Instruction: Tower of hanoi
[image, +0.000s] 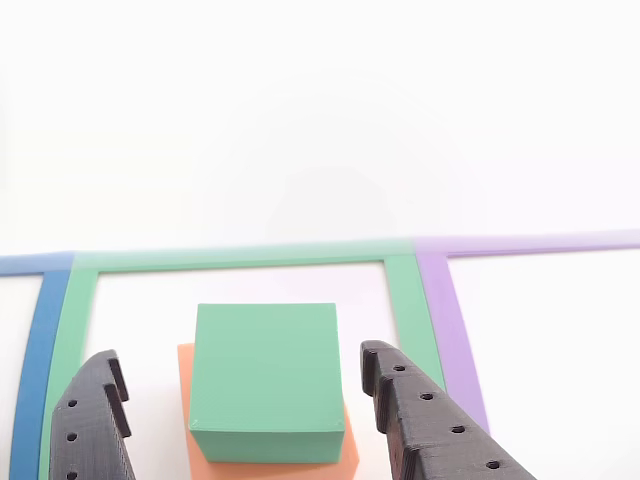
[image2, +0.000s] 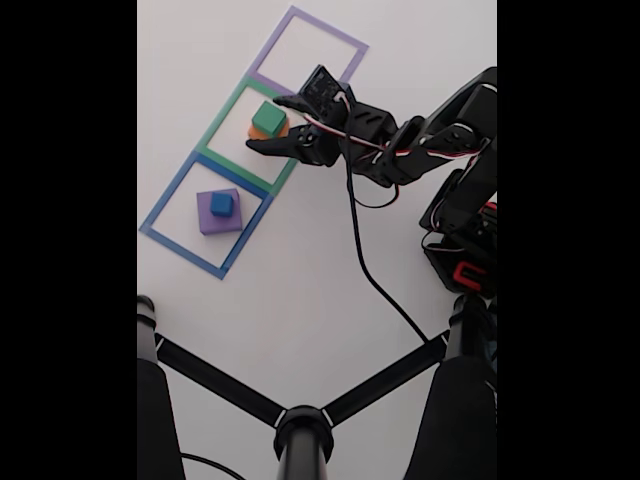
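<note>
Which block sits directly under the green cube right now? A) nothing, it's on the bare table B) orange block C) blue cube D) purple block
B: the green cube rests on the orange block, whose edge sticks out beneath it inside the green taped outline, while the blue cube sits on the purple block in the blue taped outline. The tool stands open, one finger on each side of the green cube.
</note>
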